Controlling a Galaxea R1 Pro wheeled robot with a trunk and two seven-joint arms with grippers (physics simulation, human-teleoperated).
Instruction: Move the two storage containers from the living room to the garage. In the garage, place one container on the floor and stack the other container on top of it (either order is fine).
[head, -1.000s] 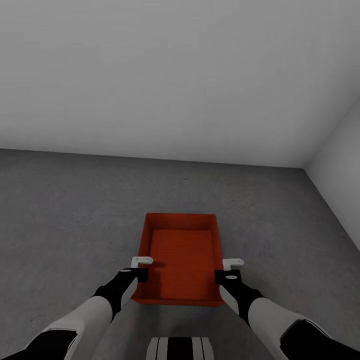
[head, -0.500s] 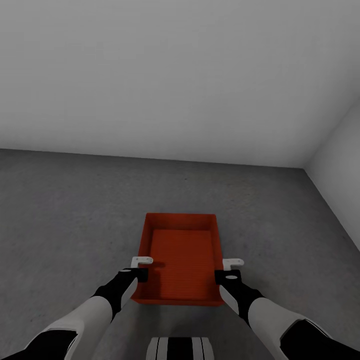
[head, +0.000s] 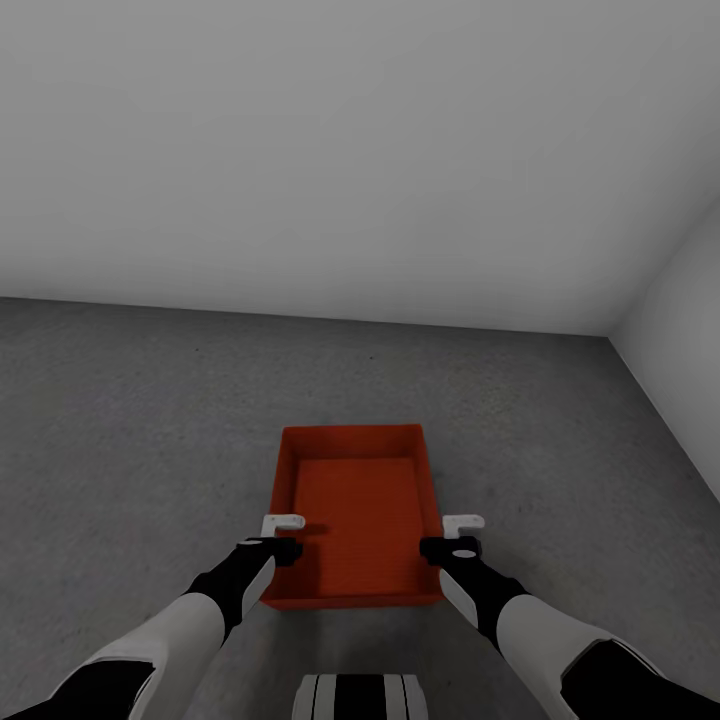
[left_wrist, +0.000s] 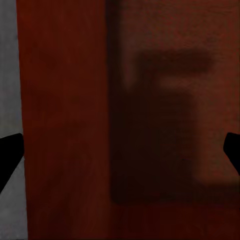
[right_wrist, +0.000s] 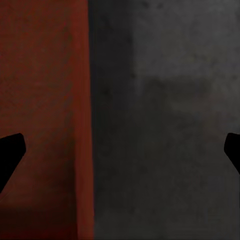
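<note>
1. floor (head: 120, 450) is dark grey; the left gripper (head: 283, 523) hangs spread wide over the left wall.
2. the storage container (head: 355, 520) sits low between the arms.
3. the right gripper (head: 463, 522) is spread too; lift both straight up, i think.

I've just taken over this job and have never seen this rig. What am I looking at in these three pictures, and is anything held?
The large picture comes from the robot's head, looking down over its two arms. One orange-red storage container lies open-topped on the grey concrete floor, near a plain wall. The left gripper and right gripper each straddle one of its side walls. The small pictures come from wrist cameras: the black fingers stand wide apart, so both look open, clamping nothing.
</note>
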